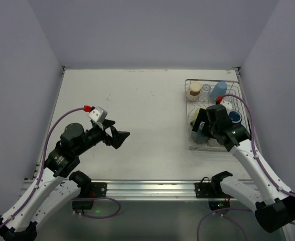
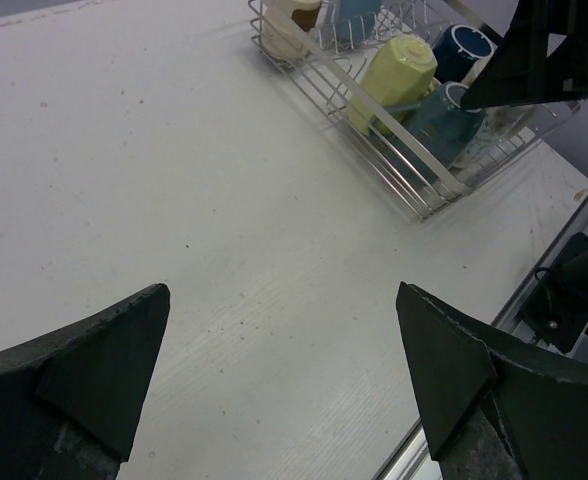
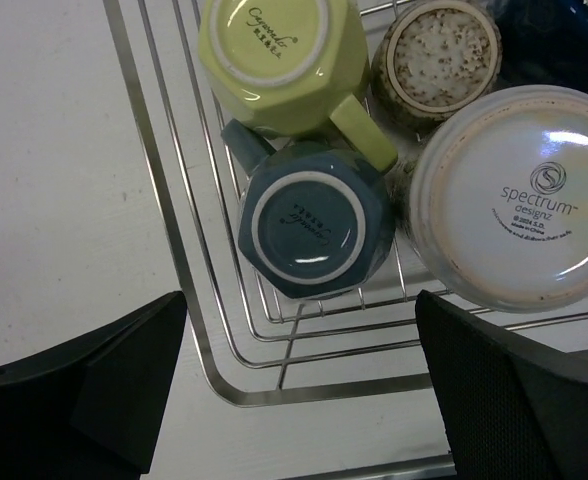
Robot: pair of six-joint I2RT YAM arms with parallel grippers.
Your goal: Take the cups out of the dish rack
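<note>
The dish rack (image 3: pixel 224 340), a silver wire basket with raised sides, lies directly below the right fingers (image 3: pixel 104 390), one rounded corner showing between them. Just beyond their tips, inside that corner, a slate-blue mug (image 3: pixel 314 230) stands upside down. A yellow-green mug (image 3: pixel 274 60) touches it on the far side, also inverted. Nearer the other finger, a large white cup (image 3: pixel 524 190) shows its printed base. Past these sit a speckled beige cup (image 3: pixel 436 60) and a navy cup (image 3: pixel 564 30). At the rack's end farthest from the fingers are a cream cup (image 1: pixel 193 90), a clear glass (image 1: pixel 206 88) and a light blue tumbler (image 1: pixel 218 91). The rack is well apart from the left fingers (image 2: pixel 94 370).
</note>
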